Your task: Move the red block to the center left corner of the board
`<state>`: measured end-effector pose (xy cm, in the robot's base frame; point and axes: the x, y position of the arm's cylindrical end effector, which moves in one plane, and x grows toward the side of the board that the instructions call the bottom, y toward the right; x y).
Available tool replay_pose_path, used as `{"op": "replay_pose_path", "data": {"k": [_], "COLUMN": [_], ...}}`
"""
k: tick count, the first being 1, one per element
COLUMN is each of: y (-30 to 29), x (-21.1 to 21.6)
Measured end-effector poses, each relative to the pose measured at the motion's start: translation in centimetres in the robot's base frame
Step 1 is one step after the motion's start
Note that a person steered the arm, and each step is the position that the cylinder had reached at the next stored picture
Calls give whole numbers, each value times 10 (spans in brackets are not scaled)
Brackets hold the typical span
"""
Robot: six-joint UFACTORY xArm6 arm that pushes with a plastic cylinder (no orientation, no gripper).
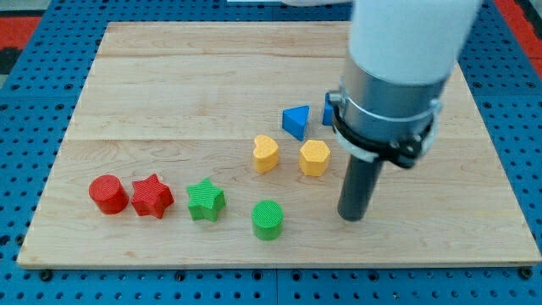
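A red cylinder block (108, 194) sits near the board's lower left, with a red star block (152, 196) touching or almost touching its right side. My tip (351, 218) rests on the board at the lower right of centre, far to the right of both red blocks. The nearest blocks to the tip are a green cylinder (268, 220) to its left and a yellow hexagon-like block (314, 158) up and to its left.
A green star (206, 201) lies right of the red star. A yellow heart (265, 153) and a blue triangle (295, 121) sit near the centre. Another blue block (328, 110) is partly hidden behind the arm. The wooden board (169, 76) lies on a blue surface.
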<state>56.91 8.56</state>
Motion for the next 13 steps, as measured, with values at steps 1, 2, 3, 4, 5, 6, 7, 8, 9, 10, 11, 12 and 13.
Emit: {"op": "replay_pose_path", "data": {"k": [1,2,3,4,5,6,7,8,9,10,11,12,13], "y": [-53,-92,-100,-195,-243,-282,-265,-259,-239,-187,-235,-266,-267], "x": [20,-3,18,49,22,-34,-54,-26,-5,-29,-67,-81,-142]}}
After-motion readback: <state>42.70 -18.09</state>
